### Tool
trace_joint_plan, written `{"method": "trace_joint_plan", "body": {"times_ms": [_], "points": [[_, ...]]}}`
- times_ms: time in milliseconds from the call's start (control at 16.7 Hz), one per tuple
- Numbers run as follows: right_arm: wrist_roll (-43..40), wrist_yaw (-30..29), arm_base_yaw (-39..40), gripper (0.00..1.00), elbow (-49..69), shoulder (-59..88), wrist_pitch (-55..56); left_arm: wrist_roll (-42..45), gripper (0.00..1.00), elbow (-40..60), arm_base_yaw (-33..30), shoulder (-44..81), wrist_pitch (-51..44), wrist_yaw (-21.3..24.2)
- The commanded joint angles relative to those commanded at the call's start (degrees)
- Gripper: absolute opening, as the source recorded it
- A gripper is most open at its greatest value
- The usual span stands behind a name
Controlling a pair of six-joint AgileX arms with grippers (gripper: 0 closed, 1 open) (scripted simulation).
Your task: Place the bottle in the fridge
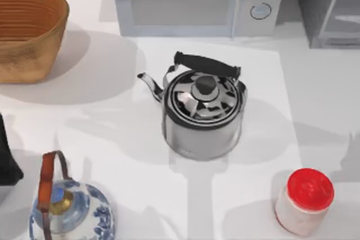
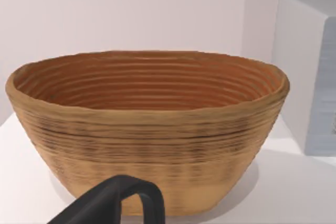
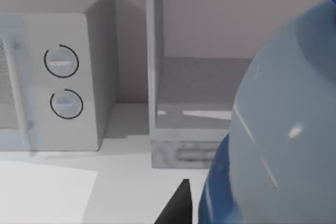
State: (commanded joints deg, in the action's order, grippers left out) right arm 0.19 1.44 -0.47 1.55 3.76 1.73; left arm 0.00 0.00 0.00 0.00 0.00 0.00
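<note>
Before fridge (image 3: 199,98), bottle (image 3: 283,145), label unreadable

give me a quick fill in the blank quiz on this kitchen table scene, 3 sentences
1. The kettle at the table's middle has a black handle and a ____ lid knob.
2. The white jar near the top view's right edge has a ____ lid.
3. The microwave standing beside the fridge has ____ round knobs.

Missing words: black; red; two
</note>
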Motion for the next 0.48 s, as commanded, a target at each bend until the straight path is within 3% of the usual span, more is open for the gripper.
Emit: {"method": "trace_joint_plan", "body": {"times_ms": [240,480], "points": [[1.0,3.4,-1.1,0.01,6.4,13.1,7.4,0.0,1.0,0.0,0.0,0.0,0.0,0.0],[1.4,5.0,-4.6,0.01,15.4,35.7,18.1,0.0,1.0,0.0,0.0,0.0,0.0,0.0]]}}
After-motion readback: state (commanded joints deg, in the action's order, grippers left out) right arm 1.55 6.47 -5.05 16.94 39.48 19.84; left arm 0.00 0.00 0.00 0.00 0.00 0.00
